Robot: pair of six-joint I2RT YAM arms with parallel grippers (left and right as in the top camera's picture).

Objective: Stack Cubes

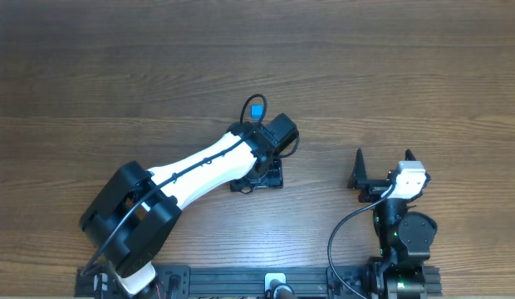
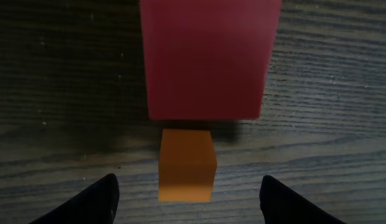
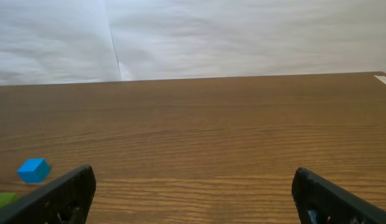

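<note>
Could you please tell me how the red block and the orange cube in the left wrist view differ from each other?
The red block is far larger than the orange cube. The orange cube lies nearer the left gripper, in line with the gap between its open fingers; the red block sits just beyond it. Both are flat-sided, squarely aligned with each other, and rest on the wooden table.
</note>
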